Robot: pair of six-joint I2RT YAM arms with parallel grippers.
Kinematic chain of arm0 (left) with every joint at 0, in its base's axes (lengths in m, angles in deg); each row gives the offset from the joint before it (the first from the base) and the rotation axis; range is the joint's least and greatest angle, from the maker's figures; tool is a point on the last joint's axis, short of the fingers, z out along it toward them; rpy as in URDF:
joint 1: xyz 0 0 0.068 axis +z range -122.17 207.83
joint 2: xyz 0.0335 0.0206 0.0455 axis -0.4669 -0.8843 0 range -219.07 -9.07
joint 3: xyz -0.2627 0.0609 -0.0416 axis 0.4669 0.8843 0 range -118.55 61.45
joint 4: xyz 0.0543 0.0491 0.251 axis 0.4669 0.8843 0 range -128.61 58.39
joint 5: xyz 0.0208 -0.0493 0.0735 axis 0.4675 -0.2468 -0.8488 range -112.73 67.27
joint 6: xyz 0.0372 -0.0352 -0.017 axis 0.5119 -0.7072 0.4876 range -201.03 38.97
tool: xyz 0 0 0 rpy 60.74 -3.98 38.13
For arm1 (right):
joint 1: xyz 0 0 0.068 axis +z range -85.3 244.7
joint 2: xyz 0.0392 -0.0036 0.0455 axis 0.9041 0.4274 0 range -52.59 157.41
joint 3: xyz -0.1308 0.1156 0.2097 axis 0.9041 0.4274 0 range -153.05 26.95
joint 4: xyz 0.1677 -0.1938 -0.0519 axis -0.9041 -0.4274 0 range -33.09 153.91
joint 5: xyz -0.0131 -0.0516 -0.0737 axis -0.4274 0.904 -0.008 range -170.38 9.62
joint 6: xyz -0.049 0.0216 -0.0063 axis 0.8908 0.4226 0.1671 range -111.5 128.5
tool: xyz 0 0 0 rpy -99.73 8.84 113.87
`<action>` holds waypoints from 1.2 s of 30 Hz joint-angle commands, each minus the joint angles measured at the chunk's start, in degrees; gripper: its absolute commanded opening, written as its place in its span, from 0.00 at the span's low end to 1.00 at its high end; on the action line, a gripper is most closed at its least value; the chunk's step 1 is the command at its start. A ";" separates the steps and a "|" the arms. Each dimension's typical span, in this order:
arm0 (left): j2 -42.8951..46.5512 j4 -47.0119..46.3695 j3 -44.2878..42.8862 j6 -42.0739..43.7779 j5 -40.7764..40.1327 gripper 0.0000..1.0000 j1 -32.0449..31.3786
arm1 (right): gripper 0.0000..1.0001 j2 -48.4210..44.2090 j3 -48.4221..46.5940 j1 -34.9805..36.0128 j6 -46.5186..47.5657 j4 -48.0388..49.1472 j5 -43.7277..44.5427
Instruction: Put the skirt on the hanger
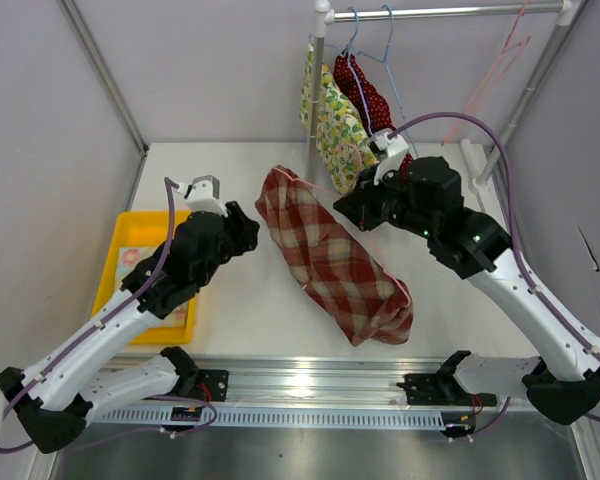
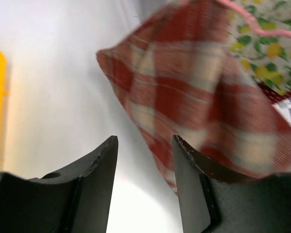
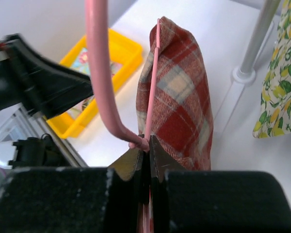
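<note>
Seen from above, the red plaid skirt (image 1: pixel 330 255) hangs slantwise above the white table (image 1: pixel 230 330) between the two arms, beside a yellow tray (image 1: pixel 108 270) and in front of a clothes rack (image 1: pixel 450 12). Only in the right wrist view is the grip made plain: the right gripper (image 3: pixel 146 145) is pinched tight on the wire of a pink hanger (image 3: pixel 99 82), which is seen running along the skirt's upper edge. In the left wrist view, the left gripper (image 2: pixel 145 145) is shown spread apart, nothing held, just short of the cloth.
</note>
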 commanded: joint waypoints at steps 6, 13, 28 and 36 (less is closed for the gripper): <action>-4.26 -9.30 -3.20 6.92 9.69 0.53 7.91 | 0.00 -6.01 -7.00 0.10 -0.51 -5.67 -4.16; -5.66 -21.53 -2.06 11.33 18.14 0.54 7.82 | 0.00 -9.53 -7.00 0.10 -0.25 -9.90 -3.19; -9.53 -36.83 3.92 13.36 33.44 0.51 7.82 | 0.00 -9.97 -10.86 0.10 0.10 -12.89 -3.63; -10.50 -37.19 3.83 12.74 30.63 0.01 7.82 | 0.00 -10.76 -12.89 0.10 0.10 -15.27 -1.00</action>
